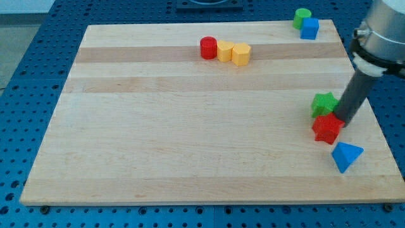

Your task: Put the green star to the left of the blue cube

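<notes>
A pale wooden board [190,126] lies on a blue perforated table [25,63]. The arm enters from the view's upper right, its rod slanting down so that my tip [343,121] sits bare against the right side of the green star [324,103] and the red star [327,128] just below it. The blue cube [309,28] stands well apart at the board's top right corner, touching a green cylinder [302,16]. A blue triangular block [346,156] lies near the red star; a red cylinder [208,47] and two yellow blocks [233,52] sit top centre
</notes>
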Tool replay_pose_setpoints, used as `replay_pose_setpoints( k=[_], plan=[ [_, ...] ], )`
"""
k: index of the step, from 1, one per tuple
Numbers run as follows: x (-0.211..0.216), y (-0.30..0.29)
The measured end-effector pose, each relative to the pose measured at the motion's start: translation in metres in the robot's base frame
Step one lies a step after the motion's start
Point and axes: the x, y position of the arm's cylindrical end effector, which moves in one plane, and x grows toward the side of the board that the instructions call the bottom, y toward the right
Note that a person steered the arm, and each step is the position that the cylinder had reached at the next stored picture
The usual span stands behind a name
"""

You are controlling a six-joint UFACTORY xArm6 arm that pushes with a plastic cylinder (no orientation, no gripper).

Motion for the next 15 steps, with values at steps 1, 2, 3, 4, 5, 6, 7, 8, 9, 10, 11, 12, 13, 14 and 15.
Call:
replay_pose_setpoints(
  k=[1,2,3,4,5,6,7,8,9,10,11,12,13,14,15],
  plan=[
    [-0.012,-0.023],
    [-0.027,-0.044],
    [-0.040,-0.055],
    [-0.046,-0.029],
    [-0.048,-0.006],
    [-0.074,-0.008],
    [-0.109,-0.016],
    [-0.141,-0.019],
    [-0.173,-0.033],
    [-0.174,-0.062],
    [-0.182,-0.087],
    [-0.208,-0.087],
    [-0.207,-0.097],
    [-0.176,-0.093],
    [-0.167,-0.050]
  ],
)
